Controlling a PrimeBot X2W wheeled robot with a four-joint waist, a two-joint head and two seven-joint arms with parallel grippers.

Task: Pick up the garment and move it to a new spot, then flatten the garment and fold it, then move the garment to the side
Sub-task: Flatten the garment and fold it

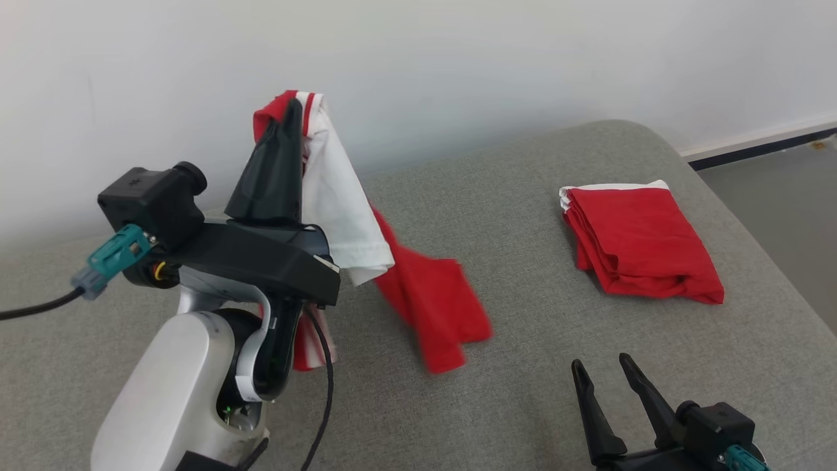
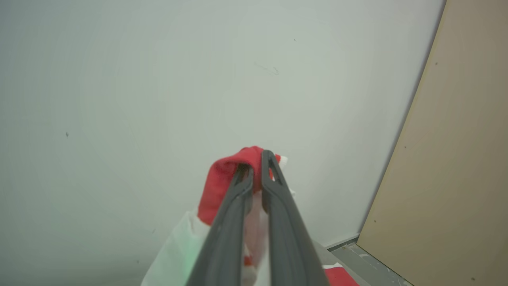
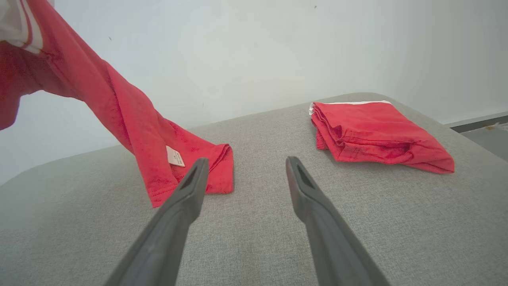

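My left gripper [image 1: 293,112] is up high over the left of the grey cushion [image 1: 523,196]. Its fingers are pressed together, pinching the red-and-white garment [image 1: 431,301] by its striped edge. Open cushion lies near and right of it, across to my right gripper [image 1: 600,363], which sits low at the near right with fingers spread and nothing between them. The cushion's rounded far-right corner drops to the floor [image 1: 785,190], and the white wall [image 1: 458,65] closes the far side. The garment hangs from the pinch down and to the right. Its red tail seems to rest on the cushion, though the head view blurs there. I count two garments: the held one and a folded red one [image 1: 644,239] lying far right, well apart.
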